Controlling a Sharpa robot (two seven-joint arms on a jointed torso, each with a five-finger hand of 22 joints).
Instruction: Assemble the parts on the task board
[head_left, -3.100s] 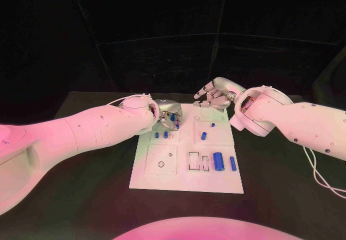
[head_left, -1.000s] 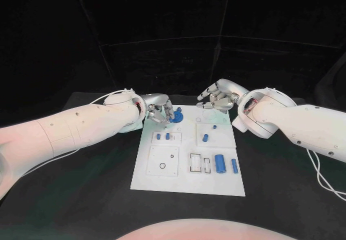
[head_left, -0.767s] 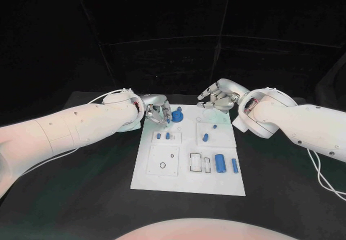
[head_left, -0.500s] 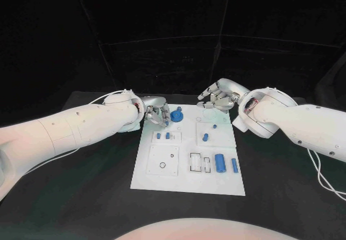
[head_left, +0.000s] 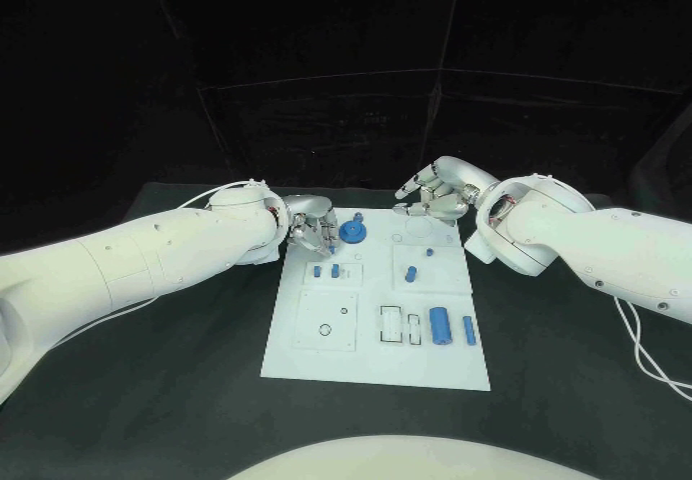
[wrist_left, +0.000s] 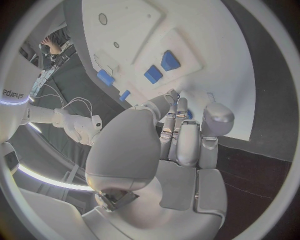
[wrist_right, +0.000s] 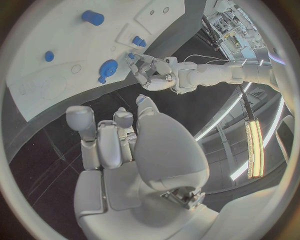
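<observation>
Now my left hand (head_left: 307, 232) hovers at the board's (head_left: 378, 340) far left corner, fingers curled, holding nothing. The round blue part (head_left: 355, 235) sits just right of those fingers, nearer them than my right hand (head_left: 437, 194), whose fingers curl loosely, empty.

One white board (head_left: 378, 360) lies on one black table (head_left: 144, 370). On it lie eight blue parts: a round one (head_left: 355, 236) at the far end, five small ones mid-board, and two longer ones near right. Two hands hover at the far end.
</observation>
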